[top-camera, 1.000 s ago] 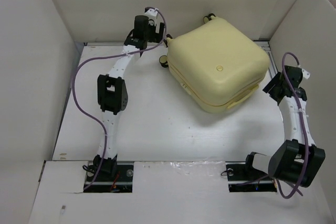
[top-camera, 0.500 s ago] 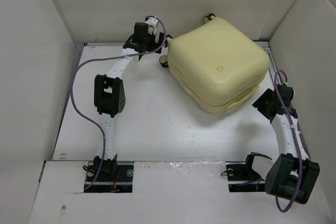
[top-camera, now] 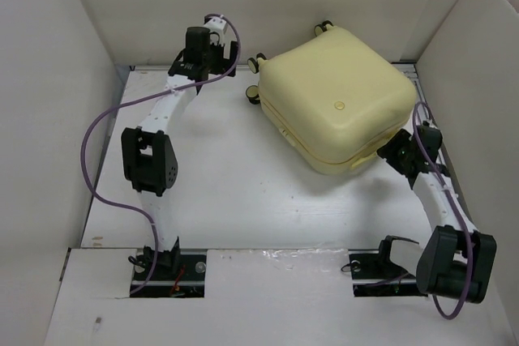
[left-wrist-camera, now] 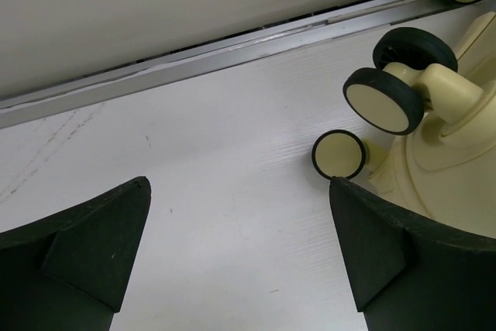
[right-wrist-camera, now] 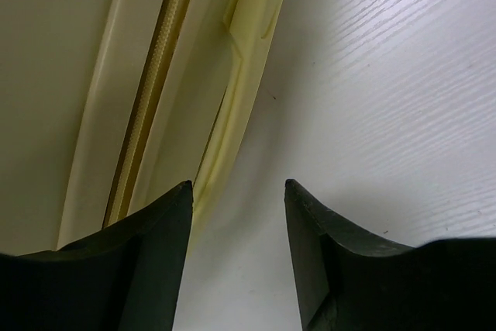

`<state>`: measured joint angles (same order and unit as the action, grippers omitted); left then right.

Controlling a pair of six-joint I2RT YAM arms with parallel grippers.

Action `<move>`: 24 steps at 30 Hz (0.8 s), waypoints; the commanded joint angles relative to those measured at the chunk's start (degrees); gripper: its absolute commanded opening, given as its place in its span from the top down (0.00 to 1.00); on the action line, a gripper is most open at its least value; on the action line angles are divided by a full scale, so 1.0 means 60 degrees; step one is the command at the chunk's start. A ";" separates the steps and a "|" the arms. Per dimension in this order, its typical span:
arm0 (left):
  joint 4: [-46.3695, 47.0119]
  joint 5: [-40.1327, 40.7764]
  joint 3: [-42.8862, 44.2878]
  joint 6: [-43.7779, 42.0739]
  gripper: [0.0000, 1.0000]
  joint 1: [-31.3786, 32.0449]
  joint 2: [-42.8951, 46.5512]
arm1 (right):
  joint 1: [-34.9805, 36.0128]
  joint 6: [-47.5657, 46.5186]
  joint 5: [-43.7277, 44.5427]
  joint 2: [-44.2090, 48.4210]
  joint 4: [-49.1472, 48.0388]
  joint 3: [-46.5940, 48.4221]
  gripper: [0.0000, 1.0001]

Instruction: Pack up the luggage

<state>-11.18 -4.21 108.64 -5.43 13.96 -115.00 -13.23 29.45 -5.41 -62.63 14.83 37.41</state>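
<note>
Top: luggage (top-camera: pixel 336 99) is shut and lies flat on the far right of the tabletop (top-camera: pixel 235 184), with its wheels (top-camera: pixel 253 96) pointing back and left. Left claw (top-camera: pixel 212 58) sits near those wheels, clear of them. Right claw (top-camera: pixel 389 151) is at the luggage's near-right corner.

Left wrist: claw spread wide, with only bare tabletop between the fingers. Wheels are just off the right finger, no contact.

Right wrist: claw partly open, nothing clamped. The luggage's zip seam (right-wrist-camera: pixel 151 91) and pale rim run past the left finger. Tabletop shows in the gap.
</note>
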 commanded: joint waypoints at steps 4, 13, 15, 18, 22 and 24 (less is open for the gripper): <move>-0.0012 -0.0090 -0.0236 0.0202 0.03 -0.0363 0.0724 | 0.0419 0.0657 0.0418 -0.1015 -0.1227 0.0152 0.44; -0.0012 -0.0207 -0.0791 0.0377 0.03 -0.0816 0.1104 | 0.0901 0.0948 0.0506 -0.2363 -0.1798 0.0342 0.44; -0.0012 -0.0207 -0.0792 0.0378 0.03 -0.0817 0.1105 | 0.0902 0.1140 0.0594 -0.2860 -0.1900 0.0342 0.45; -0.0100 -0.0207 -0.0880 0.0378 0.03 -0.1007 0.1295 | 0.0902 0.1244 0.0506 -0.3534 -0.2134 0.0342 0.60; -0.0100 -0.0295 -0.0968 0.0203 0.03 -0.1095 0.1486 | 0.0902 0.0295 -0.0192 -0.4428 -0.2223 0.1000 1.00; -0.0187 -0.0396 -0.1071 0.0115 0.03 -0.1095 0.1705 | 0.0902 -0.1003 -0.0824 -0.5055 -0.1976 0.1656 1.00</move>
<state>-13.21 -5.28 102.76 -4.03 7.75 -110.50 -9.23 36.42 -4.47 -85.71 5.96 43.88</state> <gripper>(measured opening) 0.971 0.240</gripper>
